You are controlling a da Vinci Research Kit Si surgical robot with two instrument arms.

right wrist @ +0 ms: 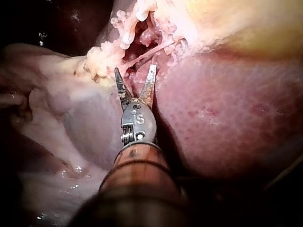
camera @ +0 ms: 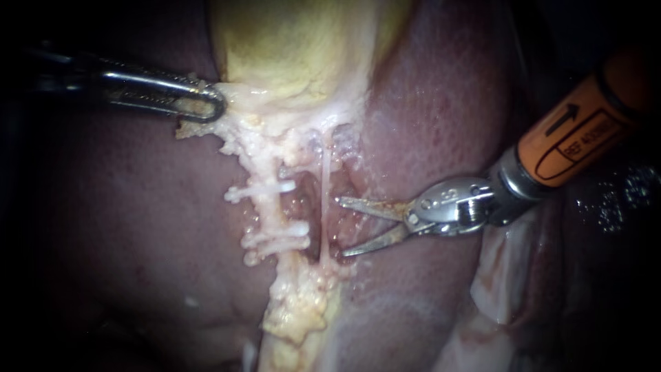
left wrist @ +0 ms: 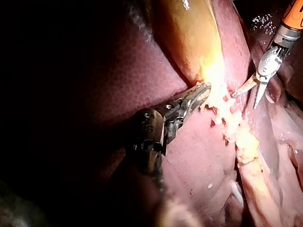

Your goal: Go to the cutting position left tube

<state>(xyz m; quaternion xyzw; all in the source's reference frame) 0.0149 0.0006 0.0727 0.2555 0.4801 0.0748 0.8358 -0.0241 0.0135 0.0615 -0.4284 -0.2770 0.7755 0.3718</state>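
Entering from the right edge of the endoscope view, the right tool (camera: pixel 342 227) sat nearest the camera, its orange shaft slanting down-left to two thin jaws spread wide and holding nothing. Just left of their tips, a thin tube (camera: pixel 323 207) ran top to bottom through the middle of the frame, near them but not between them as far as I could tell. Further left stood the left tube (camera: pixel 265 210), a thicker pale cord also running roughly top to bottom. An upper clip (camera: pixel 265 188) and two lower clips close together crossed it, with a bare stretch between. The open jaws faced left, square to that long axis, so I judged the approach would run leftward, with the thin tube in the way. Farthest off, at the upper left, the left tool (camera: pixel 206 107) was clamped on pale tissue (camera: pixel 234 93) below the gallbladder (camera: pixel 296 48).
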